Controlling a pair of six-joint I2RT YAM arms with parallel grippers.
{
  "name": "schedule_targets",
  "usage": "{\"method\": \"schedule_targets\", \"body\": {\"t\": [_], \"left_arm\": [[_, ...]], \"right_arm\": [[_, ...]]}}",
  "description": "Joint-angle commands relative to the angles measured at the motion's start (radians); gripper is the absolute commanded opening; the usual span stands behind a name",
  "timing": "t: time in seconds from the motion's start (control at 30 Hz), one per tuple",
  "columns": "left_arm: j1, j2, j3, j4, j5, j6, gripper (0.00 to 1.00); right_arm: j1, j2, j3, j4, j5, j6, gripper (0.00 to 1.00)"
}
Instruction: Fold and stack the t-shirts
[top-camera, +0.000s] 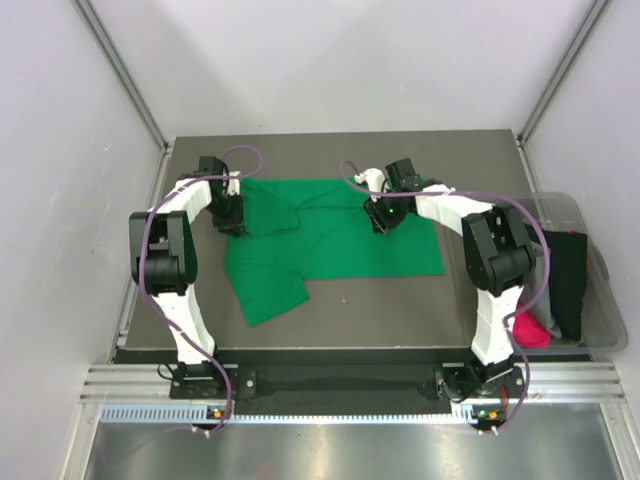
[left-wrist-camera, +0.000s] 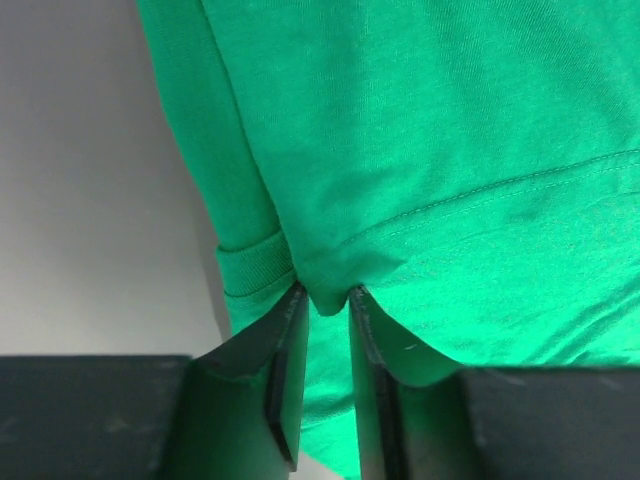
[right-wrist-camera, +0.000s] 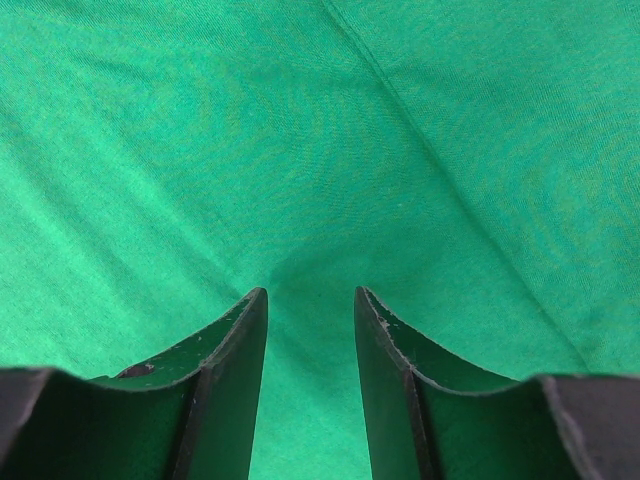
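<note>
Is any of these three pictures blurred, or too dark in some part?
Top view: even light, no glare on the green shirt. Left wrist view: the shirt's stitching is sharp, but the dark fingers show little detail. Right wrist view: the shirt is in focus, with a soft shadow between the fingers.

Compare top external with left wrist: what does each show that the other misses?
Top external only: the full outline of the bright green soft-fabric t-shirt, the right gripper over it, and a clear plastic bin at the right holding black fabric and magenta-pink fabric.
Left wrist only: a small fold of the shirt pinched between the fingertips, beside a ribbed band, plus a stitched seam line.
Both: the green shirt and the left gripper at its edge.
</note>
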Motion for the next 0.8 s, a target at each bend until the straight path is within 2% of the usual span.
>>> {"method": "schedule_targets", "body": {"t": [0.0,0.17,0.43,0.77], "left_arm": [[0.007,-0.018,0.038,0.018,0.026,-0.001,0.26],[0.007,-0.035,0.026,0.023,0.023,0.000,0.00],[0.007,-0.084,0.002,0.017,-0.023,0.020,0.00],[0.007,-0.119,-0.034,0.001,-0.011,0.023,0.00]], "right_arm": [[0.006,0.023,0.032,0.013,-0.002,-0.013,0.40],[0.006,0.020,0.027,0.013,-0.001,-0.012,0.40],[0.005,0.027,0.027,0.009,0.026,-0.016,0.39],[0.005,0.024,0.014,0.019,0.030,-0.019,0.39]]}}
